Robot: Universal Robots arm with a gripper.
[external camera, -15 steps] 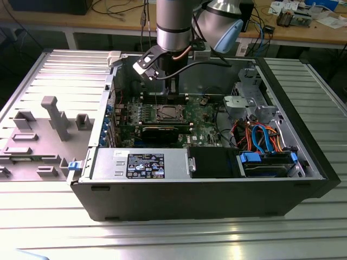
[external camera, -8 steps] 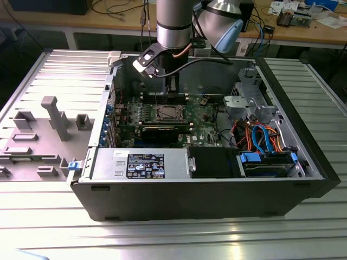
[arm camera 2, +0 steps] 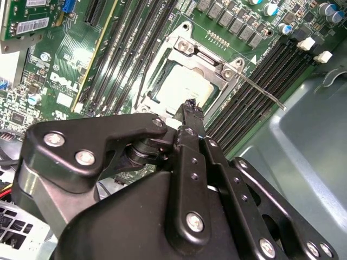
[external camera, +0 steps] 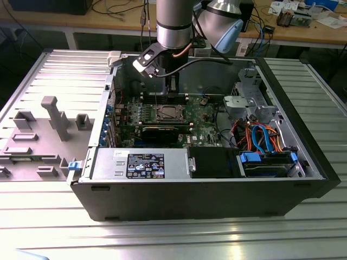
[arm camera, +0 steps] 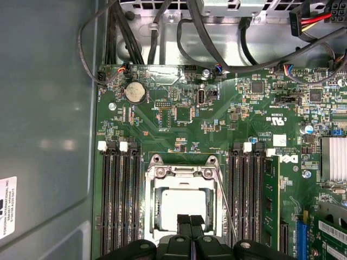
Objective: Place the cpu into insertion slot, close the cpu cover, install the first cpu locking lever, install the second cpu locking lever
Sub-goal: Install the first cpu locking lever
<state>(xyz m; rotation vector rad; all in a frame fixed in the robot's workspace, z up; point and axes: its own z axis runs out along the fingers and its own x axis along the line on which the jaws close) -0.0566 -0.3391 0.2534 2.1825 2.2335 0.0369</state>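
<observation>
The claw [arm camera: 190,222] hangs low over the insertion slot [arm camera: 183,162], its two black fingertips [arm camera: 184,221] pressed together with nothing between them. In the second wrist view the joined tips of the claw [arm camera 2: 191,108] sit just above the near edge of the cpu [arm camera 2: 179,86].

The cpu [arm camera: 181,206] lies flat in the slot, its pale metal top showing through the window of the cpu cover [arm camera: 153,208]. The cover is folded down around it.

A thin metal lever [arm camera: 226,208] runs along one side of the slot and slants away from it. In the second wrist view the lever [arm camera 2: 260,89] juts out from a corner screw over the long black memory slots [arm camera 2: 271,70].

In the exterior view the arm reaches down into an open computer case [external camera: 190,200] on the ribbed metal bench [external camera: 162,238] — the claw [external camera: 172,86] is poised above the green motherboard [external camera: 200,116].
</observation>
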